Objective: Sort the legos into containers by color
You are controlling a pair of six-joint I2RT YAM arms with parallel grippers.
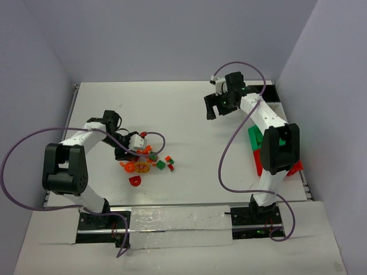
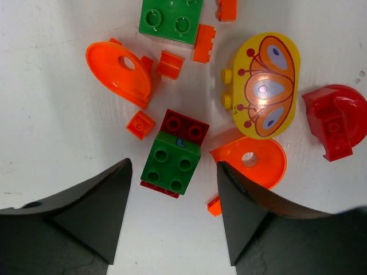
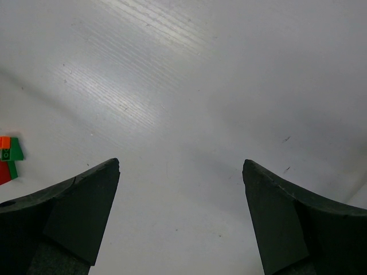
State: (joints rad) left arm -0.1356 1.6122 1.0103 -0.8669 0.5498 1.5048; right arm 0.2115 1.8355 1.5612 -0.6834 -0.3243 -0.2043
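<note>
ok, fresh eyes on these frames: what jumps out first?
The bright heap of small plastic bricks left of centre, above all a yellow oval piece with a butterfly print. The left gripper hangs open right over it, jaws either side of a green square brick stacked on a dark red brick. The right gripper is open over bare white table, towards the back right.

The right arm (image 1: 269,123) hides most of the row of plastic bins (image 1: 254,138); only black, white, green and red parts show. A dark red plastic brick (image 2: 184,127) lies mostly hidden under a green square brick (image 2: 172,163).
</note>
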